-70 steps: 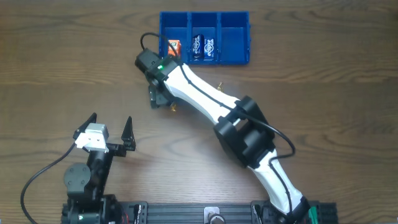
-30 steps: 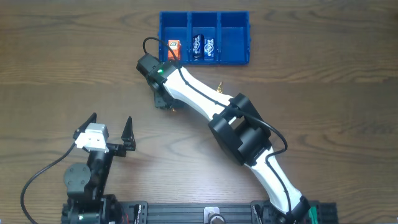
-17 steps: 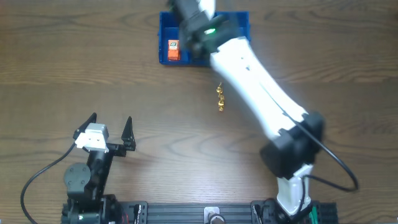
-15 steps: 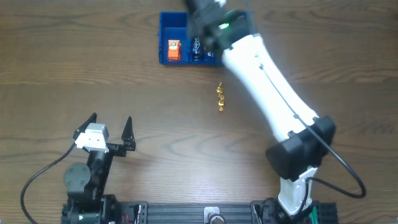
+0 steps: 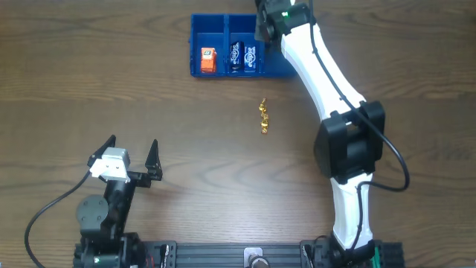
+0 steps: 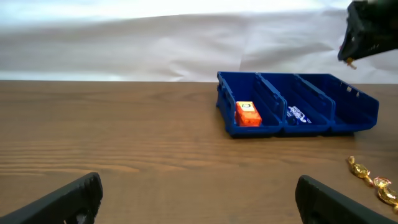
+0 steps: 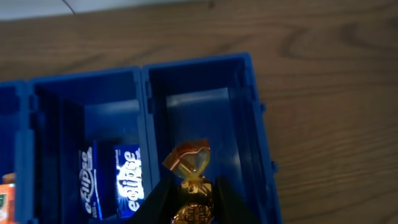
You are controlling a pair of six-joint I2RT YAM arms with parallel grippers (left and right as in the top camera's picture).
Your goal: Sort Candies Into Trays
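A blue three-compartment tray [image 5: 286, 71] stands at the table's far edge. An orange candy [image 5: 207, 61] lies in its left compartment and blue packets [image 5: 243, 57] in the middle one. My right gripper [image 7: 191, 194] is shut on a gold-wrapped candy [image 7: 188, 163], hanging over the bare right compartment [image 7: 205, 112]; the top view has it at the tray's far right [image 5: 269, 16]. Two or three more gold candies [image 5: 263, 117] lie on the table in front of the tray. My left gripper [image 5: 134, 147] stands open near the front left, holding nothing.
The wood table [image 5: 89, 82] is bare to the left of the tray and between the arms. The left wrist view takes in the tray [image 6: 292, 106], the loose gold candies [image 6: 373, 183] and the right gripper [image 6: 367, 34] above the tray.
The right arm has swung from the table in front of the tray's left end up and across to over the right compartment, carrying a gold candy. The left arm has kept still.
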